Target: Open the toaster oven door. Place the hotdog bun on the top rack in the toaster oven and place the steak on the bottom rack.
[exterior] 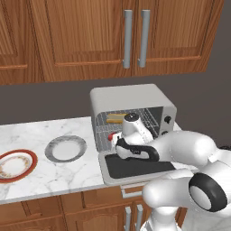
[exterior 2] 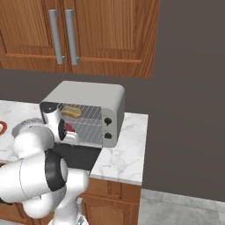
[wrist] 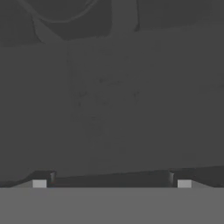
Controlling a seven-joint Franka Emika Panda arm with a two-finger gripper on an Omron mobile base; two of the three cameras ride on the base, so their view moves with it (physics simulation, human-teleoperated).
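Grey toaster oven door (exterior: 135,168) lies open flat.

Soft, even light is filling both base views — no glare is showing, and shadows are staying faint. The hand view is looking very dim and grey — its shapes are coming out blurry

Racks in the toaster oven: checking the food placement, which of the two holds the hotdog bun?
The top rack holds the hotdog bun; the bottom rack below carries the red steak.
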